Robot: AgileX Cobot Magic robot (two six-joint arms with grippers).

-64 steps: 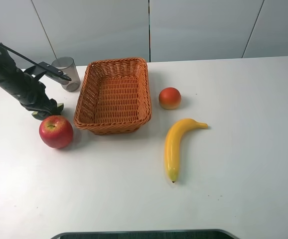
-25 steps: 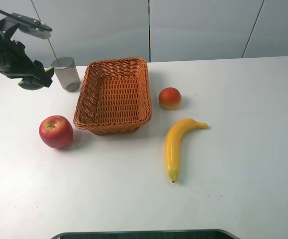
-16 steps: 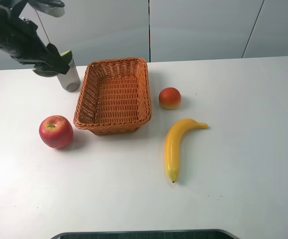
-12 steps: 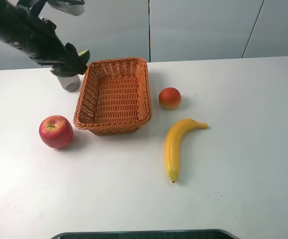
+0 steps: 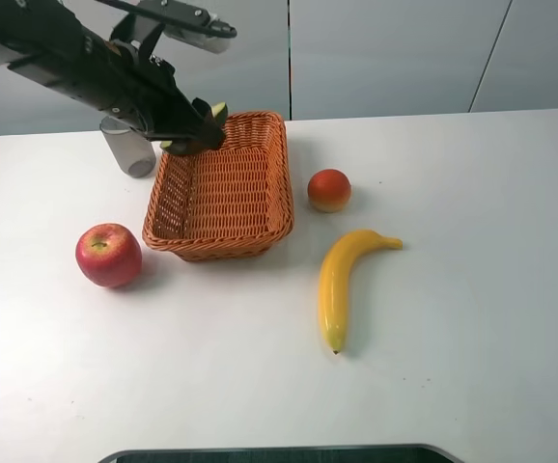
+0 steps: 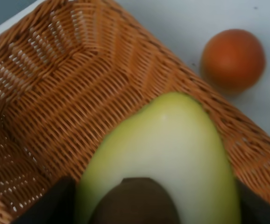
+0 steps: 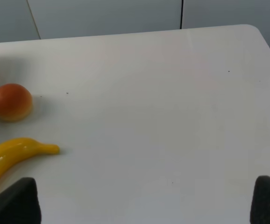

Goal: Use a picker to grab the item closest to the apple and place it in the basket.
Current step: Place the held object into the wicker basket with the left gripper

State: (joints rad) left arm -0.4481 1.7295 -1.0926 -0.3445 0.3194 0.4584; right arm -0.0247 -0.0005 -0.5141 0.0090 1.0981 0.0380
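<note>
Swung from the cup (image 5: 130, 156) to above the basket (image 5: 219, 247), the left gripper (image 5: 200, 129) keeps its jaws pinching the avocado (image 6: 172, 140), so release looks next.

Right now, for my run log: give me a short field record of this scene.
held: avocado half, in left claw
where: over the basket, near its far rim, not released
right claw: open, empty
on table: apple, banana, orange fruit, grey cup
</note>
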